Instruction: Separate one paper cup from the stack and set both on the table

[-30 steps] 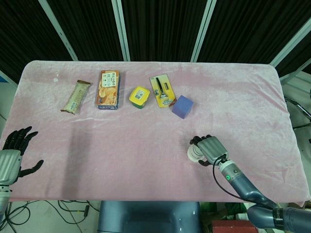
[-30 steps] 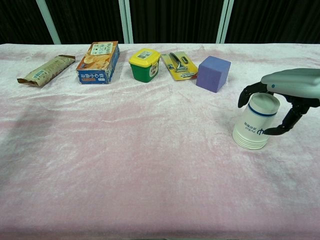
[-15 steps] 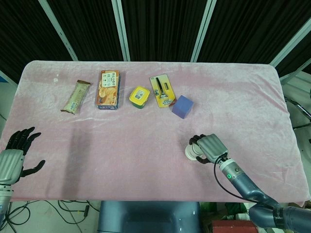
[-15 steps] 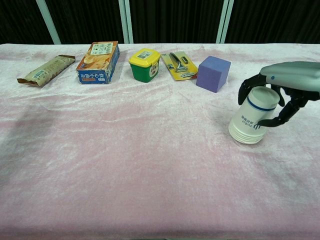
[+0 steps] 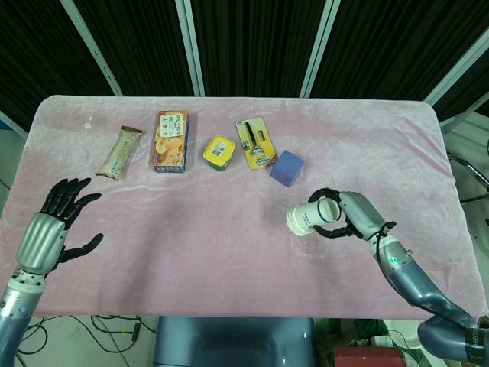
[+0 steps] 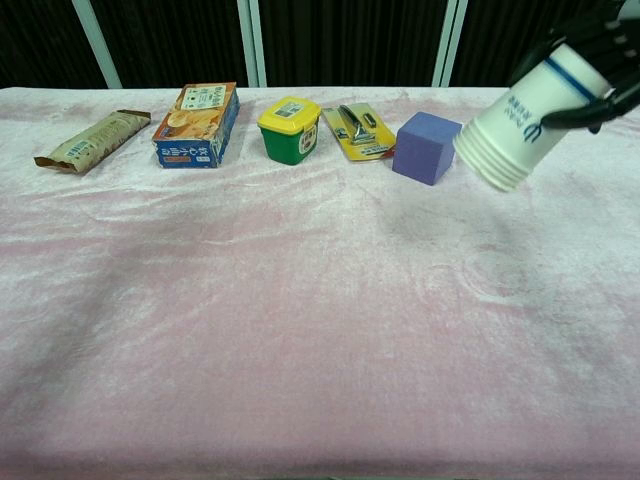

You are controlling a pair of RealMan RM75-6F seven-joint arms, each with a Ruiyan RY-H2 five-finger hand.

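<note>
A stack of white paper cups [image 5: 312,216] [image 6: 521,119] with a blue band hangs above the table, tilted, its rims pointing left and down. My right hand [image 5: 353,215] [image 6: 592,50] grips the stack around its closed end, at the right side of the table. Far left, near the table's front edge, my left hand [image 5: 52,227] is raised with fingers spread and nothing in it. The chest view does not show the left hand.
Along the back of the pink cloth [image 5: 229,229] lie a snack bar [image 5: 119,152], a biscuit box [image 5: 170,141], a yellow-lidded green tub [image 5: 219,152], a carded razor [image 5: 255,142] and a purple block [image 5: 286,167]. The block is close behind the lifted stack.
My right hand has lifted the cup stack off the table and tipped it sideways. My left hand has risen and come inward over the table's left front.
</note>
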